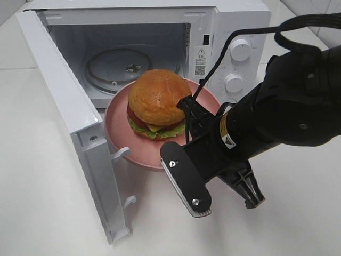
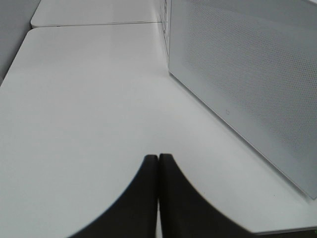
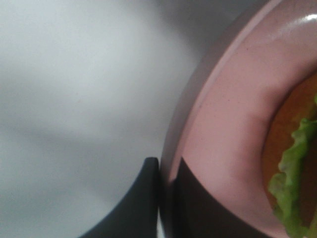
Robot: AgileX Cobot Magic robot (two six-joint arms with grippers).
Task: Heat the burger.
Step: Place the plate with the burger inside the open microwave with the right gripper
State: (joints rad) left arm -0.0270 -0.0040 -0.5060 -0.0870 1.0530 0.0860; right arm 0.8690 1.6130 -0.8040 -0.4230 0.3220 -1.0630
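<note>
Now the right hand (image 3: pixel 166 168) clamps the plate (image 1: pixel 121 136) by its rim, the burger (image 1: pixel 157 98) lying between it and the open microwave (image 1: pixel 234 21).

A white microwave (image 1: pixel 234 21) stands on the white tabletop (image 1: pixel 37 202), its door (image 1: pixel 64 106) swung wide (hinged at the left of the high view). A glass turntable (image 1: pixel 114 66) lies inside, two round knobs (image 1: pixel 241 49) mark the panel, and a pink plate (image 1: pixel 120 133) is at its mouth.

Microwave (image 1: pixel 250 21): warning-triangle sticker (image 1: pixel 201 53), QR code (image 1: pixel 200 70). Right arm (image 1: pixel 287 106): yellow warning label (image 1: pixel 226 136).
</note>
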